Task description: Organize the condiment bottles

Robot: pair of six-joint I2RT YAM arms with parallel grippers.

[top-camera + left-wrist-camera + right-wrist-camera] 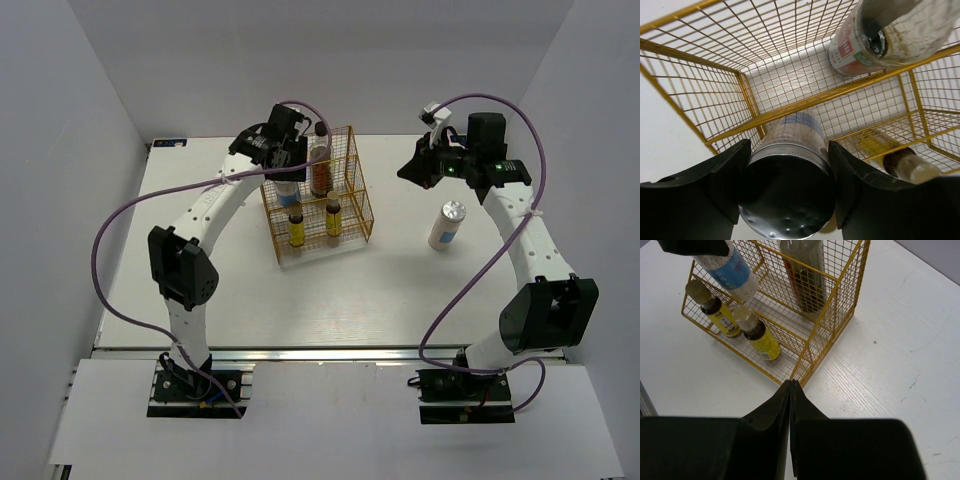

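Note:
My left gripper (288, 165) is shut on a white grey-lidded bottle (790, 165) and holds it over the upper tier of the gold wire rack (318, 195); the bottle also shows in the right wrist view (735, 271). The tall dark brown bottle (320, 162) stands in the rack's back tier (867, 40). Two amber-yellow bottles (296, 228) (333, 218) stand in the lower front tier (715, 307) (757, 332). A second white grey-lidded bottle (447, 225) stands on the table at the right. My right gripper (412, 170) is shut and empty, above the table right of the rack.
The white table (330, 300) is enclosed by white walls at the back and both sides. Purple cables loop from both arms. The rack's front corner (795, 376) lies just beyond my right fingertips.

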